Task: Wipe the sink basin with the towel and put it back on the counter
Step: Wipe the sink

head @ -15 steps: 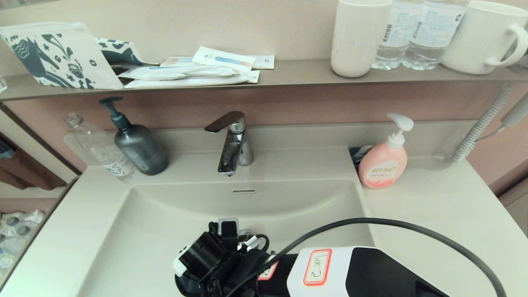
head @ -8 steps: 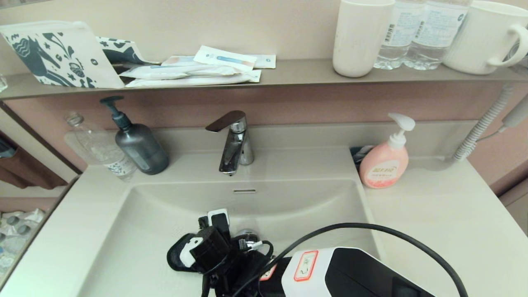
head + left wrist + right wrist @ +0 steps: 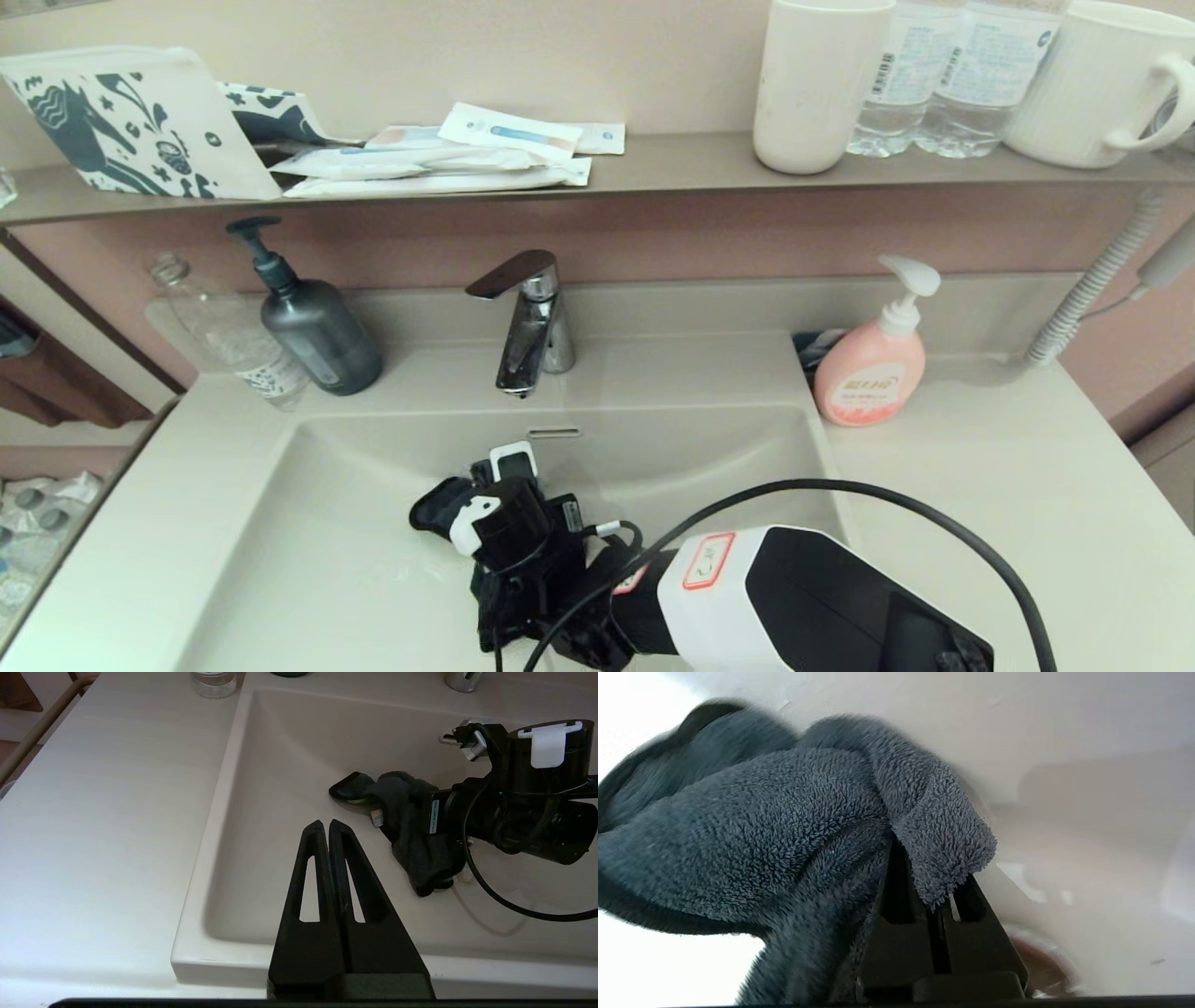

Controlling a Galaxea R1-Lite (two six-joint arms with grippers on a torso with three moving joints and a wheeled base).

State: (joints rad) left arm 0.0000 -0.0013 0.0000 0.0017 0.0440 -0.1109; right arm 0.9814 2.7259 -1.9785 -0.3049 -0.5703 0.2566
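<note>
I've got the right tool (image 3: pixel 931 905) down inside the sink basin (image 3: pixel 308 523), fingers pinched together on the towel (image 3: pixel 411 826), which bunches over and around them. The dark cloth lies on the basin floor near the middle, with its black-edged corner loop poking out toward my left. From the left wrist camera I can see the towel pressed against the glossy floor, the right arm's camera housing just behind it.

Room to move: plenty of bare basin floor out to the left wall, and the long left rim runs clean. Ahead, the back wall rises with the overflow slot (image 3: pixel 553 433) just beyond my wrist, and the faucet (image 3: pixel 527 317) overhangs that edge. To the right, the basin wall is near the arm, and the pink soap dispenser (image 3: pixel 873 364) sits on the bench (image 3: pixel 990 485) just past the rim. The grey pump bottle (image 3: pixel 313 327) and a clear bottle (image 3: pixel 229 336) stand at the back left corner.

The left tool (image 3: pixel 327 828) hovers over the near front rim, fingers closed flat against each other, gripping nothing.

Compared with half a second ago, my right wrist has pushed forward toward the back wall, and the towel's exposed corner has travelled with it. A second ago the cloth was hardly visible under the arm.
</note>
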